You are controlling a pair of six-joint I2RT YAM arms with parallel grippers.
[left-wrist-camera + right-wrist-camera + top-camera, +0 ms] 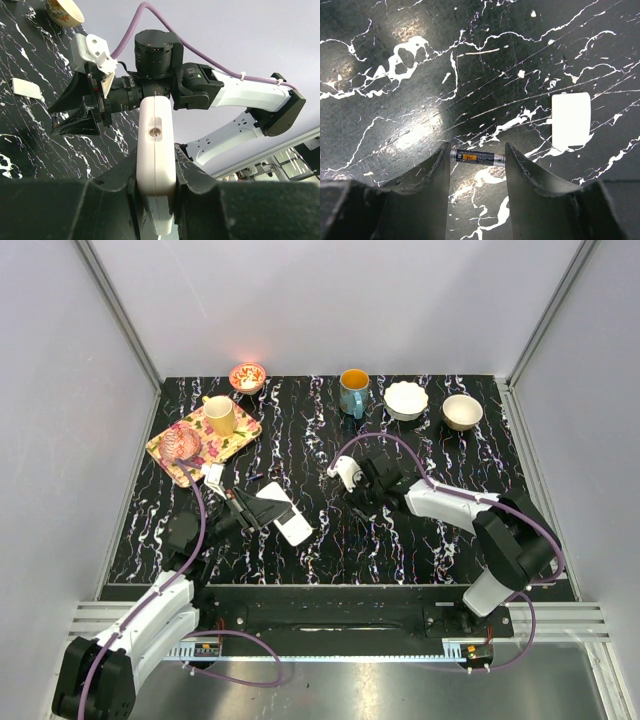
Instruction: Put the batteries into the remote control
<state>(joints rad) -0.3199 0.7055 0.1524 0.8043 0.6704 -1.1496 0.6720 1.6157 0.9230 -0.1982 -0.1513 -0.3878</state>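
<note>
My left gripper [156,167] is shut on the remote control [156,140], a white flat slab held edge-on between both fingers. From above, the remote control [287,517] sticks out to the right of the left gripper [255,508], just above the black marbled table [320,440]. My right gripper [477,160] is shut on a battery [476,158], a dark thin cylinder with an orange label. Its fingertips press on the battery's two ends, low over the table. In the top view the right gripper [362,492] points left toward the remote, and the battery cannot be made out there.
A small white flat plate [571,120] lies on the table right of the battery, also seen as the white plate [26,87]. Along the back stand a patterned tray [170,455] with a cup [220,415], a small bowl [247,376], a teal mug [353,392] and two bowls [406,400].
</note>
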